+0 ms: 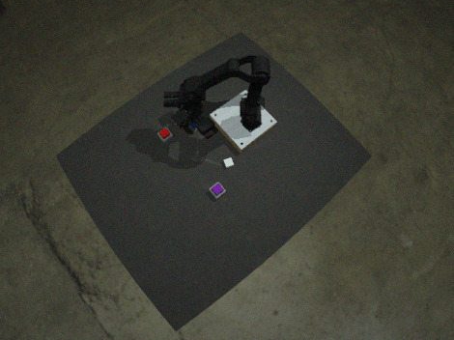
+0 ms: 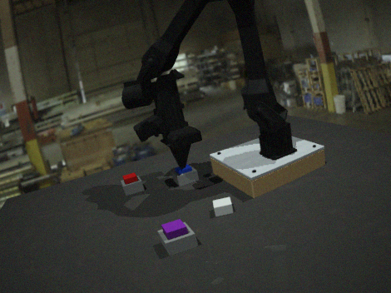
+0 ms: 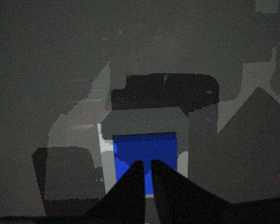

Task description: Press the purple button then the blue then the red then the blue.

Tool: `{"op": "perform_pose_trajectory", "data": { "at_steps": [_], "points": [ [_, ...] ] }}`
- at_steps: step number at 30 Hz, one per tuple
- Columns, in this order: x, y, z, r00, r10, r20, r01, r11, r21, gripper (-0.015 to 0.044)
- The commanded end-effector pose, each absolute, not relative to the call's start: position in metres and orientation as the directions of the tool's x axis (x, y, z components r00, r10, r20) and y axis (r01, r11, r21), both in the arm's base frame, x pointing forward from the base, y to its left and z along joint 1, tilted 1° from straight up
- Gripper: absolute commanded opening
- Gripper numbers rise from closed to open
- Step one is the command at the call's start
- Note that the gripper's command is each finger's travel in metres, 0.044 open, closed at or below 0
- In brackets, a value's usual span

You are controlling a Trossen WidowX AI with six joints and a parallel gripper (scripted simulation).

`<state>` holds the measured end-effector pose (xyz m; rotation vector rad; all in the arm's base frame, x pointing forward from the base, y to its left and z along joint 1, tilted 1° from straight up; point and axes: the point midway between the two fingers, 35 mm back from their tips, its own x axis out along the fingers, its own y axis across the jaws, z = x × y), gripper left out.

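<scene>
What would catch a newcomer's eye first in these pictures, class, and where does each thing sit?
First the black arm, arching from its white-topped base down to the blue button, where the shut end effector meets the cap. Next the bright caps on the dark mat: the red button left of the blue one, and the purple button nearest the exterior camera, with a small white block beside it.

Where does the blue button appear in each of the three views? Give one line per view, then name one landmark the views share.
Top: blue button left of centre, mostly hidden under the arm, right of the red button.
Exterior: centre, under the shut gripper tip, left of the base plate.
Wrist: lower centre, behind the fingertips.
Shared landmark: the gripper over the button.
</scene>
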<state>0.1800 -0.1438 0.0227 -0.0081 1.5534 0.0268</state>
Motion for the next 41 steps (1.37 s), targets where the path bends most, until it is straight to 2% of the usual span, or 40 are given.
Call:
{"op": "perform_pose_trajectory", "data": {
  "at_steps": [1,6,11,20,21,28,35,41],
  "points": [
    [0.180,-0.144,0.043,0.016,0.011,-1.000,-0.024,1.000,0.011,0.0020],
    [0.179,-0.144,0.053,0.014,0.012,-1.000,-0.024,1.000,0.011,0.0020],
    [0.209,-0.114,0.063,0.020,0.022,-1.000,-0.017,1.000,0.021,0.0151],
    [0.263,-0.013,0.086,0.020,0.035,-0.999,-0.013,0.999,0.035,0.0387],
    [0.267,0.000,0.089,0.020,0.035,-0.999,-0.013,0.999,0.035,0.0400],
    [0.273,0.098,0.107,0.019,0.035,-0.999,-0.019,0.999,0.035,0.0400],
    [0.241,0.195,0.124,0.019,0.039,-0.999,-0.024,0.999,0.038,0.0400],
    [0.236,0.204,0.126,0.019,0.039,-0.999,-0.024,0.999,0.039,0.0400]
  ]
}}
